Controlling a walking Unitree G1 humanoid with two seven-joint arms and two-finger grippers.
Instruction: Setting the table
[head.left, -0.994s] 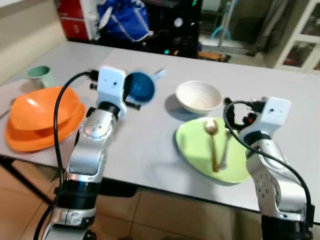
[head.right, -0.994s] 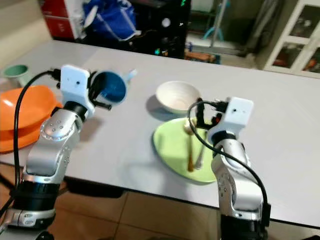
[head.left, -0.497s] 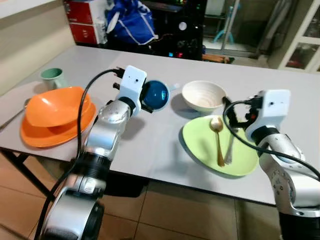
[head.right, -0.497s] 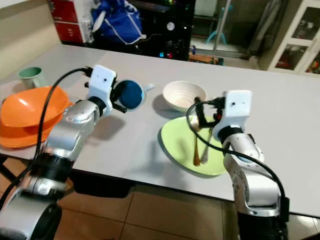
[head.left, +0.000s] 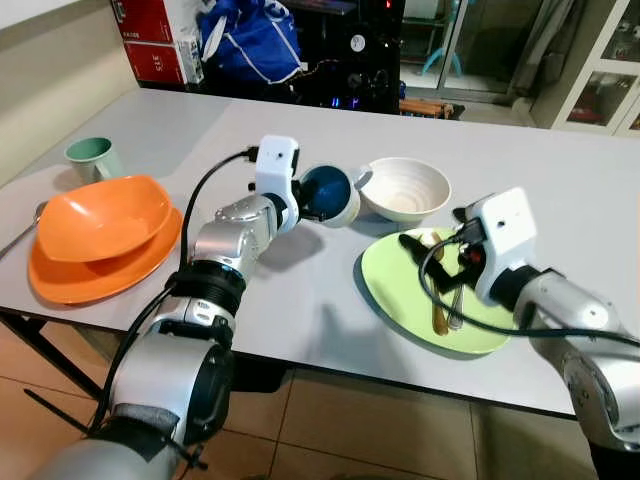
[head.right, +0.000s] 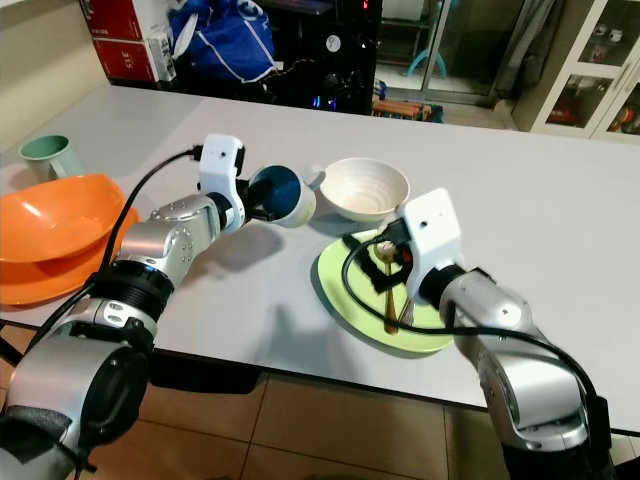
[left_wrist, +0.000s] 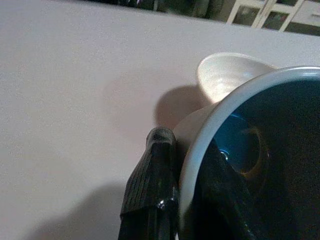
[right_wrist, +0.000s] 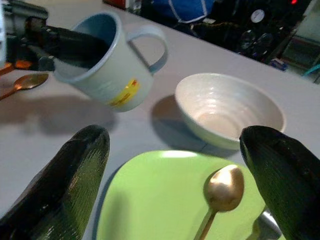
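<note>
A grey table (head.left: 300, 290) carries a white bowl (head.left: 405, 188). Just in front of the bowl lies a green plate (head.left: 395, 285); far to the bowl's left sit an orange plate (head.left: 70, 280) and a green cup (head.left: 88, 157).

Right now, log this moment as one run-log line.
left gripper: shut on blue mug, held above table | right gripper: open over green plate

Bare counter (head.left: 300, 290) between orange dishes (head.left: 100, 235) at 9 o'clock and plate (head.left: 400, 290) at 3; bowl (head.left: 405, 188) blocks 2.
</note>
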